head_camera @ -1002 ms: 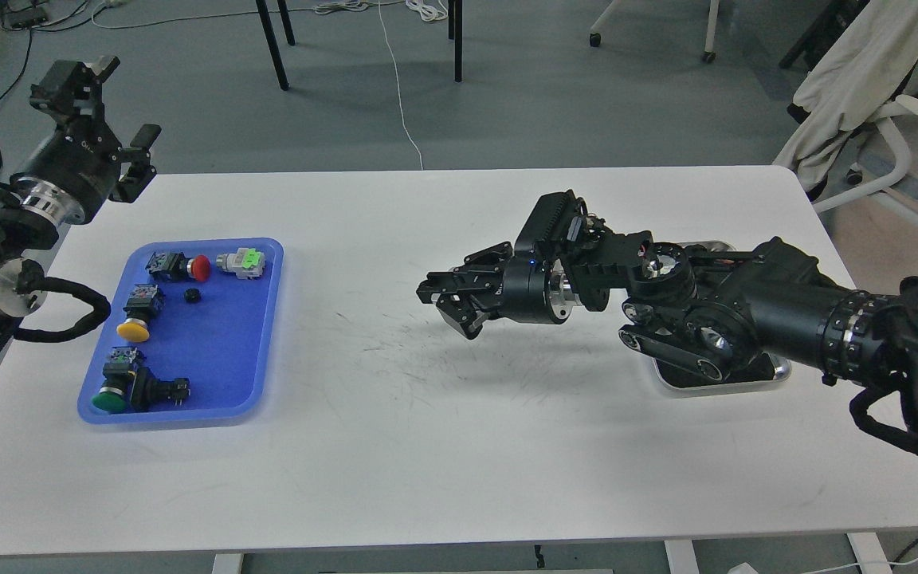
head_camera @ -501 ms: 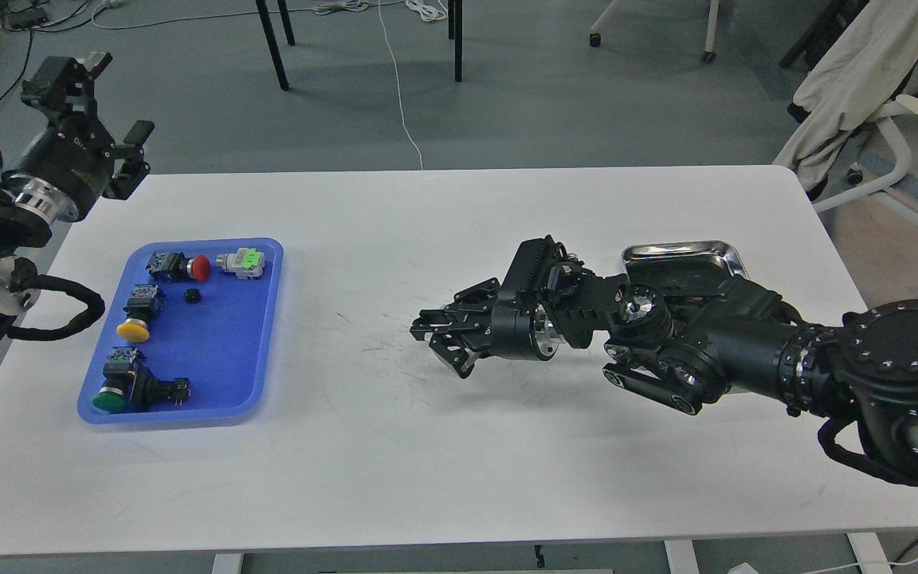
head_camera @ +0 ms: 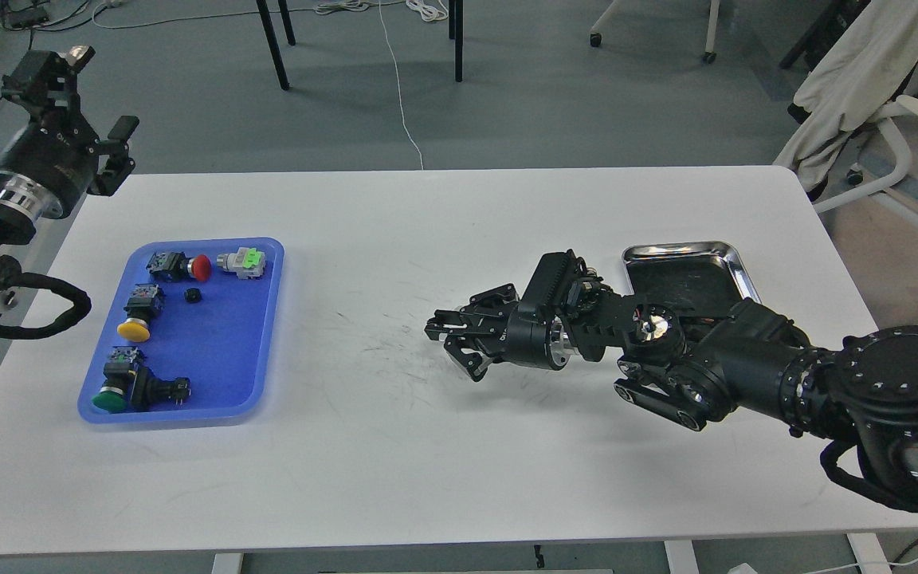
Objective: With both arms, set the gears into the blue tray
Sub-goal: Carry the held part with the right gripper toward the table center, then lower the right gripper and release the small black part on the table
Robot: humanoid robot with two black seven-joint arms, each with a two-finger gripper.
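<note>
Gears first: on your white table (head_camera: 459,470), the blue tray (head_camera: 220,375) holds one gear (head_camera: 192,296) among push-button switches (head_camera: 139,315). Your right gripper (head_camera: 445,341) hovers mid-table, fingers shut; contents indiscernible. Your left gripper (head_camera: 72,96) is raised off-table, fingers spread, empty.

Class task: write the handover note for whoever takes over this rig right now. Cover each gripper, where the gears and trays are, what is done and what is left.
Left gripper: open, raised past the table's far left corner, holding nothing.
Right gripper: low over mid-table, pointing at the blue tray; it is shut; whether it is carrying a gear cannot be told.
Blue tray: one gear lies in it among the push-button switches.
Steel tray: partly hidden by the right arm; no gear visible there.
Done: one gear placed.
Left: the second gear is not visible; check the right gripper first.
</note>
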